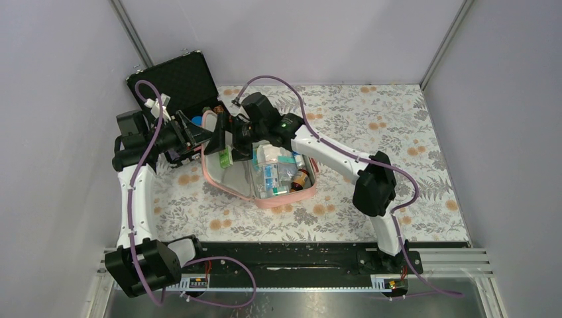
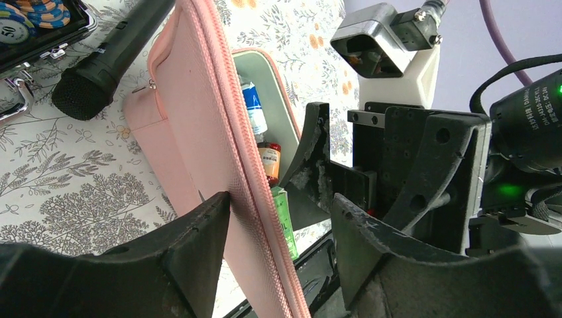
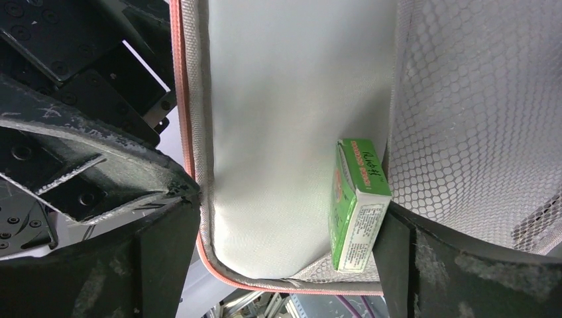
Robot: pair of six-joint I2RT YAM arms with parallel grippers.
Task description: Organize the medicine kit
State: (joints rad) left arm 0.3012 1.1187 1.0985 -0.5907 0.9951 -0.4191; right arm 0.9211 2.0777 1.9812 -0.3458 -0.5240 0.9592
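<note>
The right gripper [image 3: 291, 205] is open, its jaws spread wide over the inside of the raised lid [image 2: 192, 99] of the medicine kit [image 1: 278, 201]. A small green box [image 3: 358, 205] stands on end between the jaws. It rests against one finger and is well apart from the other, so nothing is clamped. The box sits on the lid's grey lining [image 3: 285, 99], right at the edge of a mesh pocket [image 3: 477, 119]. The left gripper [image 2: 278, 202] faces it from the outer side of the lid, and its jaws are also parted. The lid's pink zip edge runs up between them, touching one finger and clear of the other, so this gripper is open around the lid rather than pinching it. Past the lid, inside the kit, a bottle with a blue label [image 2: 254, 109] and one with an orange label [image 2: 270, 161] lie at the far side from the green box. The kit itself lies unzipped on the flower-patterned counter [image 1: 397, 132], a little left of centre, with its base flat and full of packets and the lid standing upright along its left side. A black microphone [image 2: 106, 59] lies on the counter just beside the kit. Behind it, an open black case [image 1: 179, 79] holds poker chips [image 2: 33, 16].
</note>
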